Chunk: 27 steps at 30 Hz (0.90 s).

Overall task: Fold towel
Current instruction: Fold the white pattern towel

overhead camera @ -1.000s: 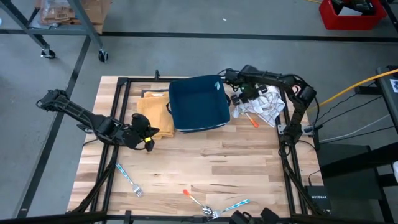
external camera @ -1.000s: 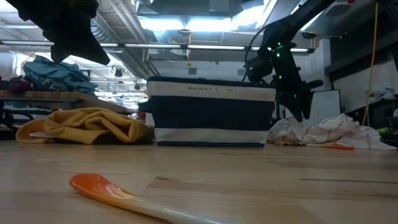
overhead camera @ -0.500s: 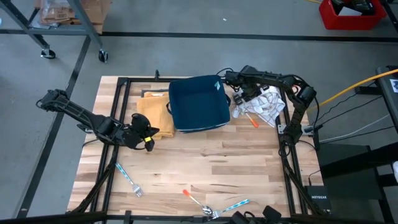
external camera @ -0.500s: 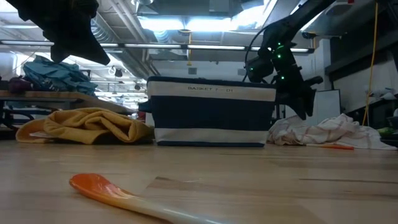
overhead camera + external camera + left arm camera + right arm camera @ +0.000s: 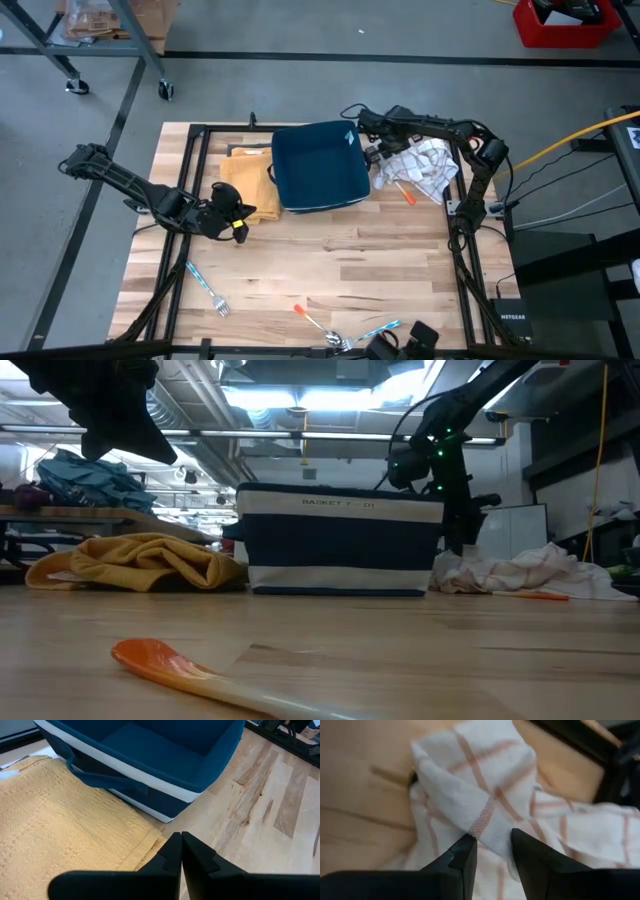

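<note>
A white towel with orange-red checks (image 5: pixel 422 170) lies crumpled at the table's far right, beside the blue basket (image 5: pixel 320 165). My right gripper (image 5: pixel 377 152) points steeply down over the towel's basket-side end. It is open, its fingertips (image 5: pixel 492 836) standing just over a raised striped fold (image 5: pixel 485 815); I cannot tell whether they touch it. A yellow towel (image 5: pixel 245 180) lies bunched on the basket's left side. My left gripper (image 5: pixel 248 213) is shut and held above the table by that towel's near right corner (image 5: pixel 150 840).
An orange-handled spoon (image 5: pixel 406 196) lies against the white towel's near edge. A blue fork (image 5: pixel 207 288) lies near the front left, and spoons (image 5: pixel 322 325) lie at the near edge, one close to the low camera (image 5: pixel 180 665). Bare wood lies in the middle.
My right gripper has tipped from a slant to pointing almost straight down. Its fingertips have swung toward the basket, over the white towel's left end. The towel itself has not visibly moved.
</note>
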Each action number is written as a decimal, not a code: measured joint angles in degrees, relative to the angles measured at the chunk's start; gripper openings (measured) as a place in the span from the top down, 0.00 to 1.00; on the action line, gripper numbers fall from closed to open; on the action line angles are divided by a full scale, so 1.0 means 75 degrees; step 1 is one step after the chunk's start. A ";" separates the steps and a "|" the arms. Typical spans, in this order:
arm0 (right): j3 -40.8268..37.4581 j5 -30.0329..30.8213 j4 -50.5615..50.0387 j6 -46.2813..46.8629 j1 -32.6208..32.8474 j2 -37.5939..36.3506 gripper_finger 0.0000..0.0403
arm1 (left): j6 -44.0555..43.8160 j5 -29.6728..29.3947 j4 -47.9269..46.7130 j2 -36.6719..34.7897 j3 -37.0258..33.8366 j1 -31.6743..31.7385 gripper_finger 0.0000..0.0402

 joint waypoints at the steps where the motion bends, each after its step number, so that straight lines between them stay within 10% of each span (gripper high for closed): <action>1: -0.0010 0.0000 0.0176 -0.0010 0.0000 0.0000 0.69 | -0.0003 0.0000 0.0000 0.0000 0.0000 0.0000 0.99; 12: -0.0018 -0.0107 -0.0071 -0.0035 0.0015 0.0000 0.97 | 0.0026 0.0000 0.0000 0.0000 -0.0003 0.0000 0.99; 27: 0.1347 -0.0147 -0.2639 0.1299 0.0486 0.0006 0.99 | 0.0382 -0.0002 -0.0006 0.0000 -0.0003 0.0000 0.99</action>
